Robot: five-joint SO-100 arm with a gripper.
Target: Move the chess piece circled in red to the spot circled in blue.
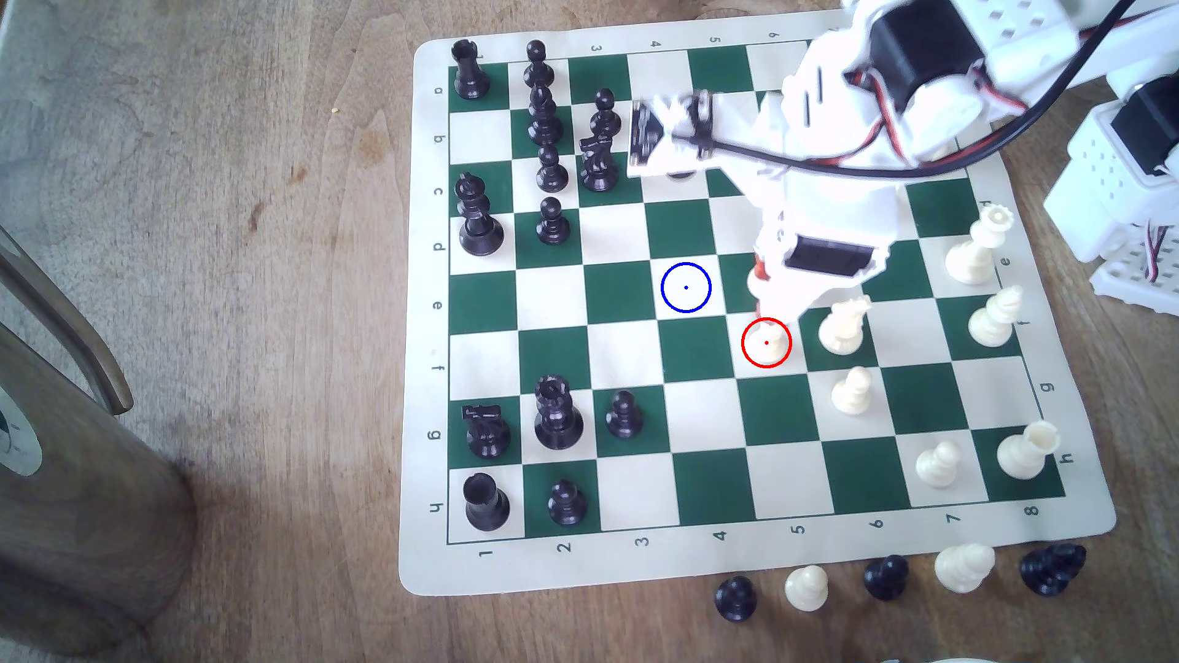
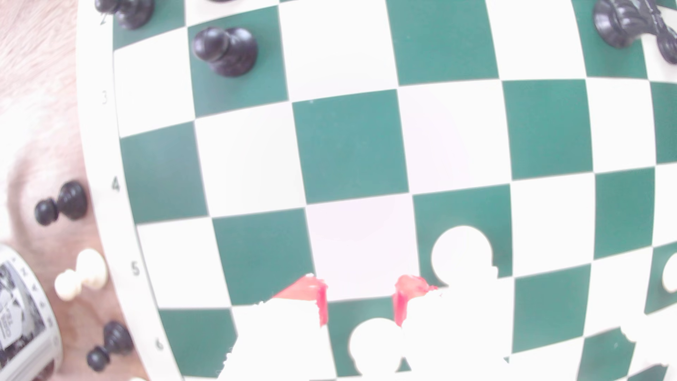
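End effector (image 2: 361,300) partly open, poised directly above the pawn (image 1: 767,341). Pawn not yet gripped; the spot (image 1: 686,287), just beside, stands vacant.

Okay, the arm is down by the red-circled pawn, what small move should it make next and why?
Probably lower a little more, then close. In the exterior view the pincer hangs right over the white pawn in the red circle, and the wrist view shows its red-tipped fingers apart with nothing clearly gripped between them. The blue-circled square sits bare, so the carry comes after the grasp.
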